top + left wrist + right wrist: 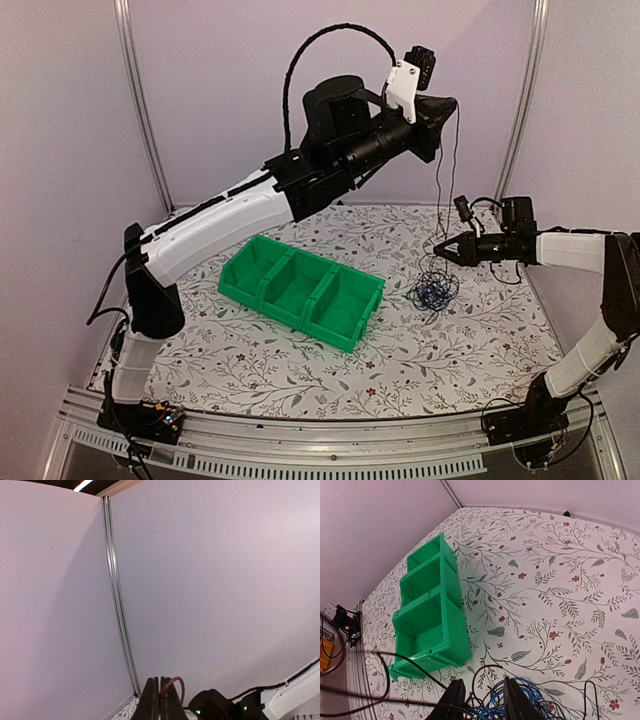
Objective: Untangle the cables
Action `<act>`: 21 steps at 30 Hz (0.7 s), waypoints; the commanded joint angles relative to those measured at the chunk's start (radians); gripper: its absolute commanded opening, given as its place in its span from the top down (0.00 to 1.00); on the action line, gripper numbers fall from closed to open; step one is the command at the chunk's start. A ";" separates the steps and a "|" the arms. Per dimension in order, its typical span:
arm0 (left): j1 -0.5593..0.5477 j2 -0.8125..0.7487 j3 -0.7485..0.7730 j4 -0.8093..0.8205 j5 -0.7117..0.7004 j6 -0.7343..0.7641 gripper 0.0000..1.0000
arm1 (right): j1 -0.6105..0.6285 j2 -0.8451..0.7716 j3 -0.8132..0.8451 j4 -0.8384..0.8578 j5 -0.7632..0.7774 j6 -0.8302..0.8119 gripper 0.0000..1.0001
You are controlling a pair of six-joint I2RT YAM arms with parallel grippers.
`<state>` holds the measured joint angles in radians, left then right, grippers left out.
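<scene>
The cables (432, 291) are thin, light, limp and snag-prone. They lie knotted at the table's (250, 365) 3 o'clock edge, and are best taken by a free strand outside the knot. One black strand rises to the left gripper (443, 108), pressed together on it at 1 o'clock; the right gripper (441, 250) hovers beside the knot, fingers spread. Floral cover flat — green bin (300, 290) at centre, plain walls close.

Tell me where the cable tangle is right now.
In the top view the cable tangle lies on the right, beside the green bin, at the tips of the right claw; one strand rises to the left claw.
</scene>
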<state>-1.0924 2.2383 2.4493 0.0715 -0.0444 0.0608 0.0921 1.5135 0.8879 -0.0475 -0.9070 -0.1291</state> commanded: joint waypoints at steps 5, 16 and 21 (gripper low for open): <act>-0.052 -0.161 0.069 0.118 -0.209 0.212 1.00 | -0.006 0.196 0.010 0.055 0.149 0.161 0.79; -0.093 -0.302 -0.015 0.167 -0.334 0.476 1.00 | -0.154 0.233 0.093 -0.159 0.321 0.110 0.86; -0.086 -0.363 -0.113 0.149 -0.487 0.592 1.00 | -0.170 0.192 0.143 -0.290 0.226 0.001 0.81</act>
<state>-1.1770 1.9114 2.4245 0.2276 -0.3870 0.5228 -0.0784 1.7458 0.9787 -0.2054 -0.6228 -0.0269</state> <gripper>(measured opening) 0.018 0.160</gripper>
